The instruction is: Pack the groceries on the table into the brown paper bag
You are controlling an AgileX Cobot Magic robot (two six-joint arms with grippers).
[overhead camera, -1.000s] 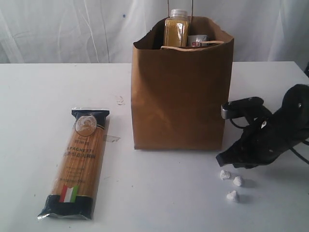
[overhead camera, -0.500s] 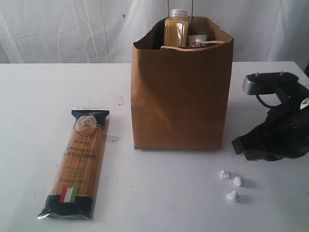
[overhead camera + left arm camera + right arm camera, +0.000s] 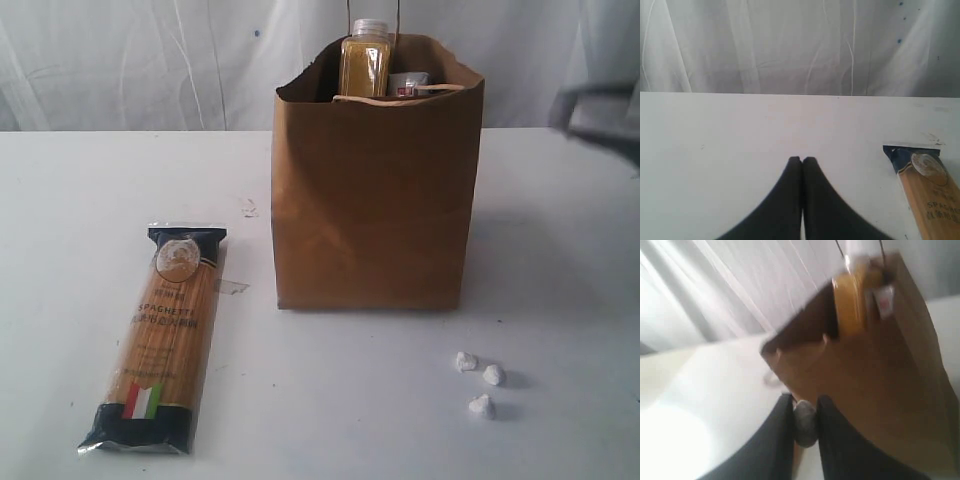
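Observation:
The brown paper bag (image 3: 370, 200) stands upright at the back middle of the table (image 3: 80, 200). A yellow-grain bottle (image 3: 365, 60) with a white cap and a white-labelled item (image 3: 408, 84) stick out of its top. The spaghetti packet (image 3: 165, 335) lies flat at the front left. My right gripper (image 3: 805, 401) is shut on a small grey-white lump (image 3: 805, 424), raised beside the bag (image 3: 875, 375). In the exterior view only a blurred part of the right arm (image 3: 600, 115) shows, at the right edge. My left gripper (image 3: 802, 160) is shut and empty over bare table, apart from the packet's end (image 3: 927, 185).
Three small white lumps (image 3: 482, 385) lie on the table in front of the bag's right corner. A scrap of tape (image 3: 232, 287) sits beside the spaghetti packet. White curtains hang behind the table's far edge.
My right arm has lifted from the tabletop beside the bag, up and to the right, and has almost left the exterior view. The bag, the packet and the three lumps have not moved.

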